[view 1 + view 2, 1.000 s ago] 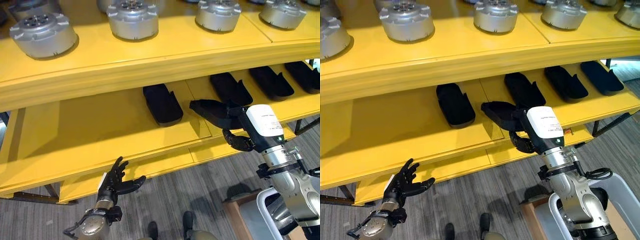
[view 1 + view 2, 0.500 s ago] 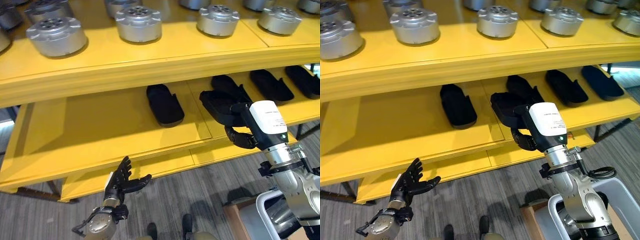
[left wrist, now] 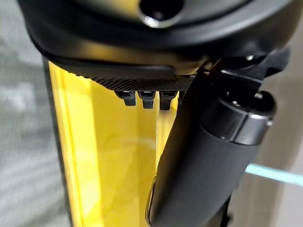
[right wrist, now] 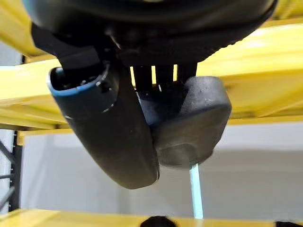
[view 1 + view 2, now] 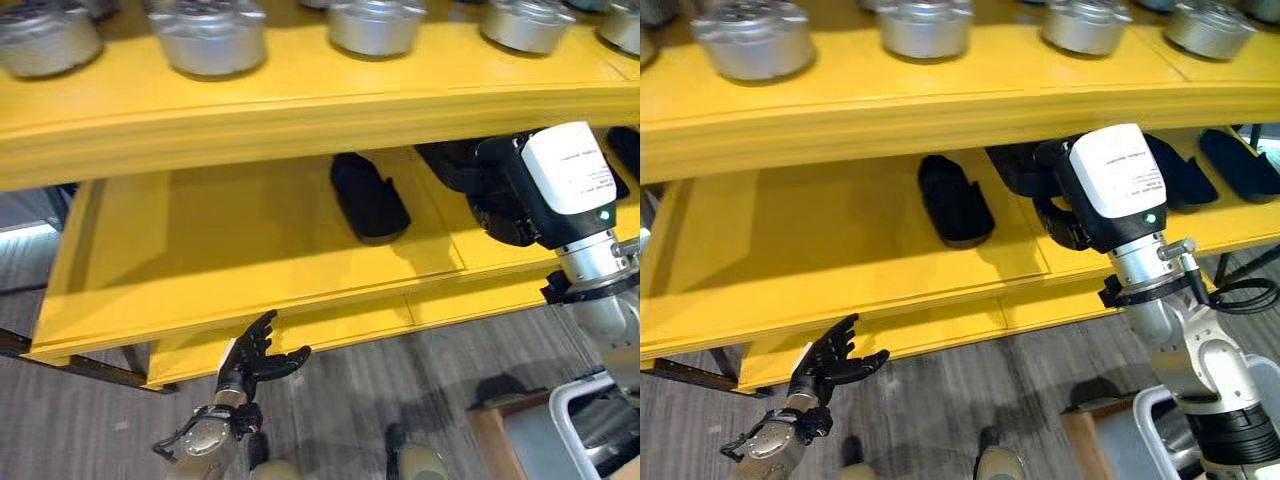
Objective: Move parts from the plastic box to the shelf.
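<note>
Shelving of yellow painted wood (image 5: 250, 240) stands before the robot, with an upper board and a lower board. On the upper board stands a row of round silver-grey metal housings (image 5: 205, 35). On the lower board lies a black oblong plastic part (image 5: 368, 195), flat on the wood and apart from the others, with more black parts of the same shape (image 5: 1238, 165) further along toward the robot's right.

The right hand (image 5: 495, 205) is raised under the edge of the upper board, over the lower board, and it carries one more black moulded part (image 4: 191, 120). In the right wrist view the thumb lies along one side of this part and the fingers (image 4: 163, 75) come down behind it, so the hand is closed round the part — the part is pinched between thumb and fingers. The carried part does not touch the lower board but hangs clear above it.

The left hand (image 5: 250, 358) is low, in front of the front edge of the lower board and over the grey striped floor (image 5: 90, 420). Its fingers are spread and nearly straight, the thumb points aside, and it has nothing in it.
</note>
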